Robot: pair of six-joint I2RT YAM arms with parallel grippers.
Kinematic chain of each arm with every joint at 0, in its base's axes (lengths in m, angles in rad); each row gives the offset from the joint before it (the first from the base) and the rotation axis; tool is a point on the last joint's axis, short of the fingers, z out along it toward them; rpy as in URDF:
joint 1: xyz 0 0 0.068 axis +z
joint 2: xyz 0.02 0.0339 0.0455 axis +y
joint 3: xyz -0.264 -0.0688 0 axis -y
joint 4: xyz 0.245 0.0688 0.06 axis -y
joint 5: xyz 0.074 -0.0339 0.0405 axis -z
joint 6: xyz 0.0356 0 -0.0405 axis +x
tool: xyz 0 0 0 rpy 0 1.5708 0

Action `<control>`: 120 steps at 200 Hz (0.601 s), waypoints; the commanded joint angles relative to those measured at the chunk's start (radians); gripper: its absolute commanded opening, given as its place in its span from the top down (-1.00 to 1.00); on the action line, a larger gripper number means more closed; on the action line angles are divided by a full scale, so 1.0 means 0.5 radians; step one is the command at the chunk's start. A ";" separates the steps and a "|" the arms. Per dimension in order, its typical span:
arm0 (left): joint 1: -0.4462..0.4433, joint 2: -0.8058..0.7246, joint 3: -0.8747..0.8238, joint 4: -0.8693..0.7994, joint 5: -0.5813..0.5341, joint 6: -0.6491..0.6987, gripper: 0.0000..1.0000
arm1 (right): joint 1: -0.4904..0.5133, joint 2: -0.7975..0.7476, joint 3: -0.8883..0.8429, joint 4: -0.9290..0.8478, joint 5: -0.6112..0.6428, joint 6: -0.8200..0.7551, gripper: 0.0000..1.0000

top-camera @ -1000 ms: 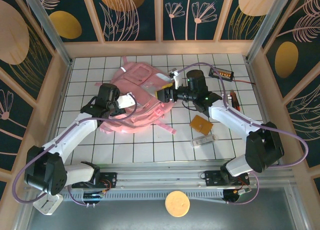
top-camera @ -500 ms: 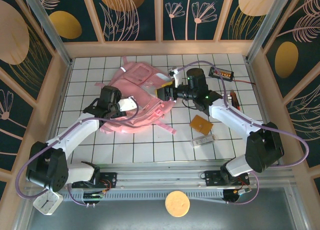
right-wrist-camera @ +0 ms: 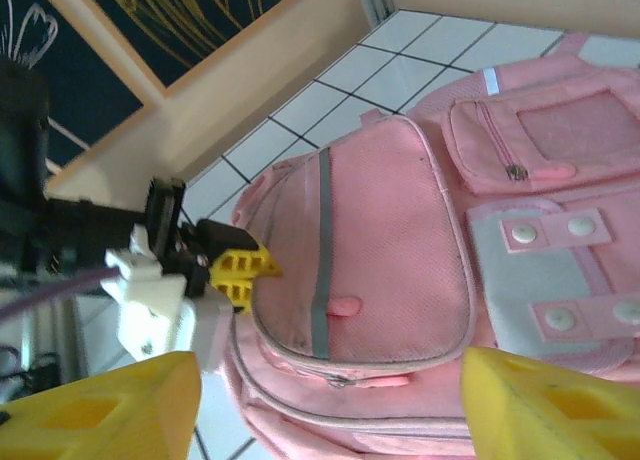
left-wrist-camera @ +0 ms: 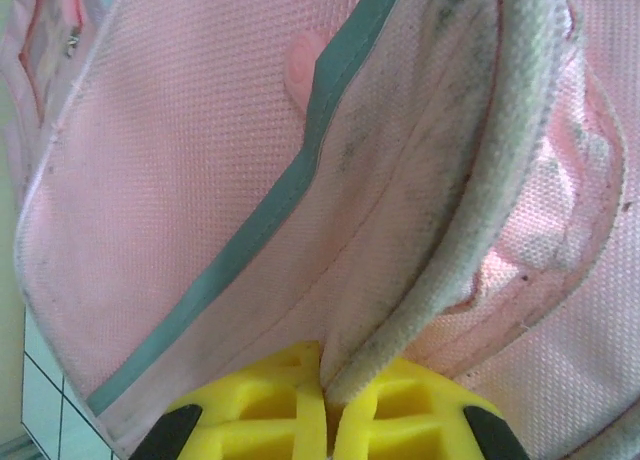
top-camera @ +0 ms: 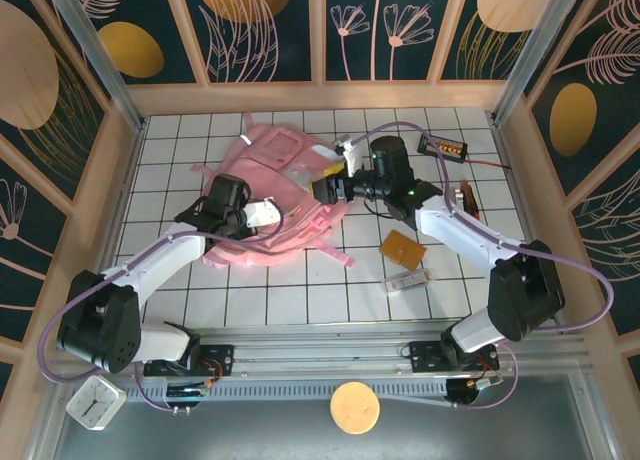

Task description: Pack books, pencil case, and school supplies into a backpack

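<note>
**Left jaws pinch the pink bag, right jaws are open**

The pink backpack point(top-camera: 270, 180) lies flat on the white tiled table point(top-camera: 270, 300) with its front side up. Its long way runs from the left jaws toward the far wall, a bit on a slant. The round end is by the left jaws. The pocket end points away from them.

The left gripper point(left-wrist-camera: 328, 420) is clenched on the backpack. Its yellow fingers point(left-wrist-camera: 290, 430) pinch a thick, dirty grey-white edge of the bag. The pink cloth rises just past them.

The right gripper point(right-wrist-camera: 332, 365) has its jaws wide apart with nothing in them. It faces the bag from the other side. Just ahead of it is the bag's round flap, with a grey strip and a small pink tab. Off to one side are the clear-fronted pocket point(right-wrist-camera: 530, 130) and a grey patch point(right-wrist-camera: 550, 275) with white snaps.

The orange-brown square book point(top-camera: 402, 247) lies flat on the table behind the right jaws, well apart from them. The whitish-grey block point(top-camera: 405, 281) lies just beside the book, farther from the jaws. Its long side runs left to right.
</note>
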 commanded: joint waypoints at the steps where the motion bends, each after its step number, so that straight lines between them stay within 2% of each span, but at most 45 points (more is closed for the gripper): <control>1: -0.007 -0.095 0.170 -0.132 0.135 -0.174 1.00 | 0.071 0.070 -0.029 -0.074 -0.066 -0.603 -0.47; 15: -0.009 -0.149 0.226 -0.177 0.156 -0.220 1.00 | 0.087 0.141 -0.011 -0.111 -0.047 -0.814 -0.48; 44: -0.008 -0.277 0.221 -0.164 0.160 -0.267 1.00 | 0.055 0.270 -0.027 0.023 -0.184 -0.959 -0.40; 68: -0.009 -0.336 0.186 -0.160 0.153 -0.287 1.00 | 0.056 0.376 0.031 0.016 -0.269 -0.978 -0.35; 120: -0.009 -0.409 0.173 -0.111 0.213 -0.400 1.00 | 0.122 0.396 -0.133 0.318 -0.165 -0.968 -0.34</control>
